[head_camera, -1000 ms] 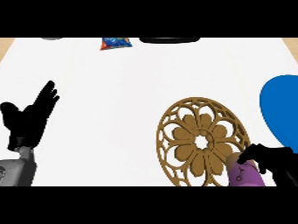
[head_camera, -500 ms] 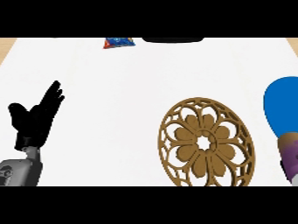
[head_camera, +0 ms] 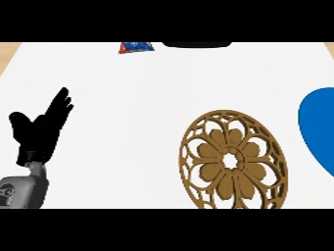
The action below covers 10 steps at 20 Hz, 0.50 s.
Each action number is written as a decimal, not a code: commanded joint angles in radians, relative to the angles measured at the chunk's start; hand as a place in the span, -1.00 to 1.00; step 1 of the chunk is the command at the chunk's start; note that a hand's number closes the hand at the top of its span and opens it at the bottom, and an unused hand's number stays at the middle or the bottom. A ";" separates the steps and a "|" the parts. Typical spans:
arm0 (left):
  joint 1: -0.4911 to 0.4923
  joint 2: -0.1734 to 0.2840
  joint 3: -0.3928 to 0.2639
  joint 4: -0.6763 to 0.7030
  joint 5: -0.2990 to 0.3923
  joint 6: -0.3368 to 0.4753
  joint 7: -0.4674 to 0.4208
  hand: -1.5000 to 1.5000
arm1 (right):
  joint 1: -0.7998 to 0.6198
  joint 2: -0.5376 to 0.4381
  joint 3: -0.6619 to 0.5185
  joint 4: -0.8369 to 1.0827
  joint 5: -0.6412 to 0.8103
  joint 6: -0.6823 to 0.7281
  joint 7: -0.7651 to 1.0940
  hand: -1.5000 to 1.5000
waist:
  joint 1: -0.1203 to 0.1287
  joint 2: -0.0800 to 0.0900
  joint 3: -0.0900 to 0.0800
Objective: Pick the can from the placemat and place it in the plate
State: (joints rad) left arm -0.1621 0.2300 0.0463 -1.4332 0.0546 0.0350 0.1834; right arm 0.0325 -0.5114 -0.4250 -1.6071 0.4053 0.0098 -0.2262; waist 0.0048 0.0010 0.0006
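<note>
At the lower left of the frame the left hand rests above the white surface, fingers straight and pointing up and slightly right, thumb spread to the left, its grey forearm rising from the bottom edge. The brown openwork placemat lies bare at lower centre-right; the blue plate sits at the right edge. Neither the can nor the right hand shows anywhere.
</note>
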 commanded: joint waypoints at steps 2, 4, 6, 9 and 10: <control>-0.042 0.001 0.014 0.015 0.002 -0.013 0.025 0.00 | -0.153 -0.085 -0.038 0.328 0.026 -0.012 -0.141 1.00 | 0.002 0.001 0.000; 0.045 0.003 -0.006 -0.054 -0.002 -0.028 0.003 0.00 | -0.161 -0.139 -0.038 0.442 0.079 -0.021 -0.181 1.00 | 0.015 0.002 0.001; -0.015 -0.007 -0.002 0.018 -0.021 -0.010 -0.014 0.00 | -0.160 -0.143 0.024 0.487 0.137 -0.007 -0.185 1.00 | 0.009 0.004 0.000; -0.045 0.002 0.011 0.000 0.000 -0.018 0.037 0.00 | -0.269 -0.147 0.012 0.668 0.061 0.091 -0.192 1.00 | 0.020 0.005 0.001; -0.043 0.001 0.015 0.008 0.002 -0.023 0.006 0.00 | -0.284 -0.184 0.020 0.697 0.059 0.163 -0.155 1.00 | 0.023 0.006 0.001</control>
State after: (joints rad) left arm -0.1926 0.2286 0.0551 -1.4199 0.0506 0.0192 0.1932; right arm -0.1745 -0.6560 -0.4158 -1.0707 0.4863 0.0622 -0.3987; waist 0.0185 0.0054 0.0014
